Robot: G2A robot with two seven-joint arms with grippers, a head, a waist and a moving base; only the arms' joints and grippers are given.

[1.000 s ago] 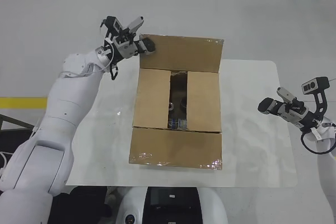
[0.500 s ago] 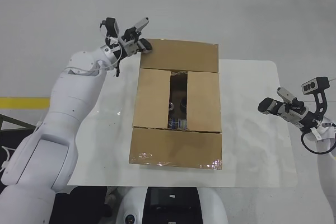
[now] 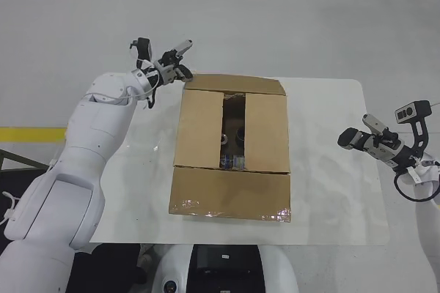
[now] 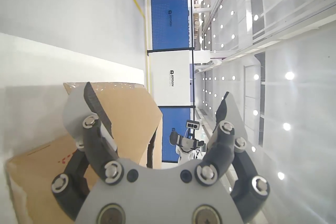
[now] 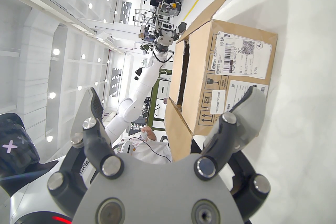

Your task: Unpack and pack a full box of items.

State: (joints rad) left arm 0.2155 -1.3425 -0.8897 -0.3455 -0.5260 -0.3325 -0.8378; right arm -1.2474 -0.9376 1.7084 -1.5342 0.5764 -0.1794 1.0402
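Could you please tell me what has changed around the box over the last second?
The box's far flap swung from lying spread outward up toward upright, so it looks shorter from above. The left gripper, open at that flap's left corner, shifted slightly nearer the robot along with it. The box, its other flaps and the open right gripper stayed where they were.
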